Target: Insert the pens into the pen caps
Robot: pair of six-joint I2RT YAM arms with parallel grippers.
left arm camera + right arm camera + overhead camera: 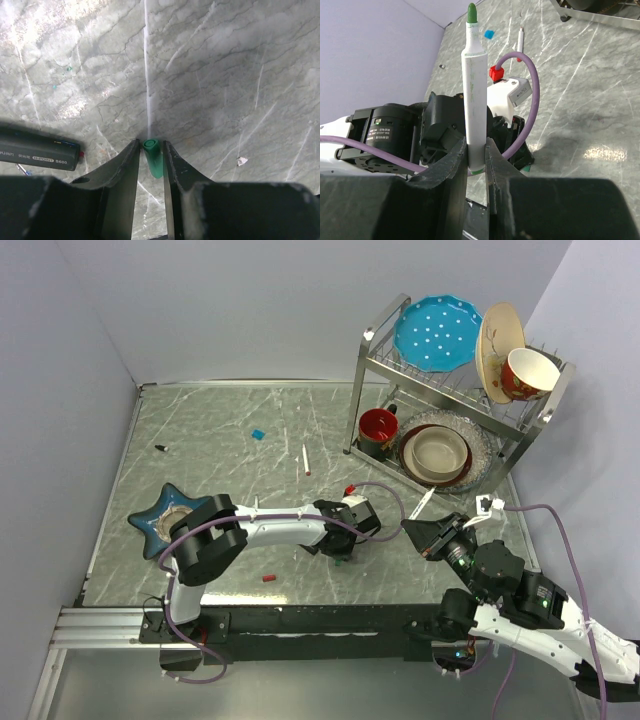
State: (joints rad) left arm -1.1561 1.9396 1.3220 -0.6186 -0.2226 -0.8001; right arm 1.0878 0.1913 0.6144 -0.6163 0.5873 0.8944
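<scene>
Before you, the grey marbled tabletop (220, 465) carries a blue star-shaped dish (160, 520) at near left. A black cap (160, 448) and a blue cap (258, 434) lie farther back, with a white pen (305, 459) mid-table. A red cap (268, 578) lies near the front edge and a dish rack (440, 380) stands far right. Your left wrist view shows a black-barrelled marker (40, 152) lying flat.

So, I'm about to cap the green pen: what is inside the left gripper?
A green cap, not yet gripped, between the left gripper's part-open fingers, one end poking out toward the table. Its other end shows in the gap between the fingers.
</scene>
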